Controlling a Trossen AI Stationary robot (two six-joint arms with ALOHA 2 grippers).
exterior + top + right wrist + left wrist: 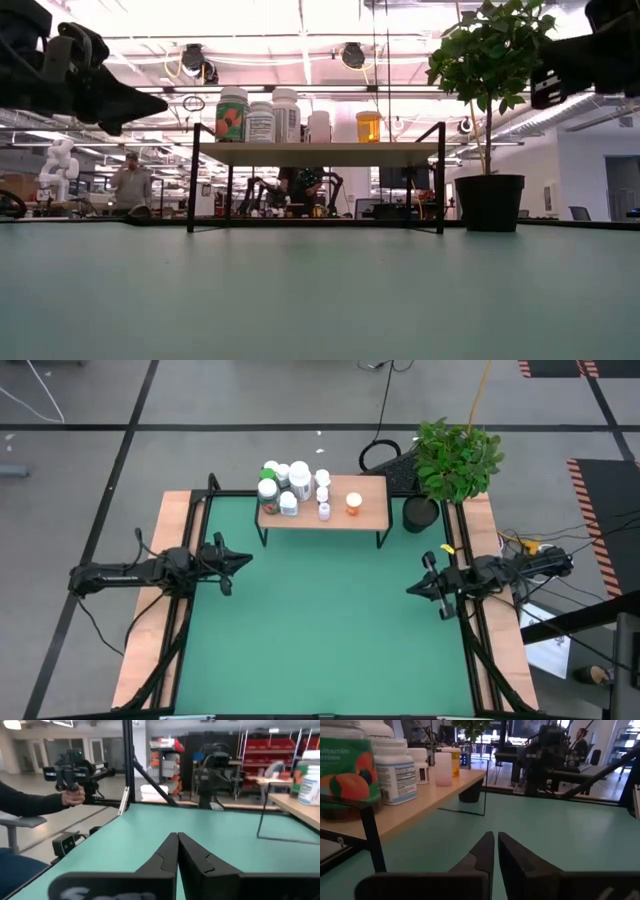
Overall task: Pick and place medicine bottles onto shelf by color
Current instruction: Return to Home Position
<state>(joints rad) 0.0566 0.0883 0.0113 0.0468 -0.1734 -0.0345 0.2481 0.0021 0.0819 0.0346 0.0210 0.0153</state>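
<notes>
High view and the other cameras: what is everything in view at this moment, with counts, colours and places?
mat: one, green; between the side boards.
side boards: two, wood; along the mat's sides.
shelf: one, light wood top, black legs; far middle of the mat.
medicine bottles: about ten in all, mostly white; on the shelf, clustered toward the left arm's end.
orange bottle: one of them; on the shelf, apart from the cluster.
plant: one, green, in a black pot; beside the shelf's right-arm end.
person's hand: one, dark sleeve; holds a black device beyond the mat.
left gripper: shut, empty, above the mat's left side.
right gripper: shut, empty, above the mat's right side.
</notes>
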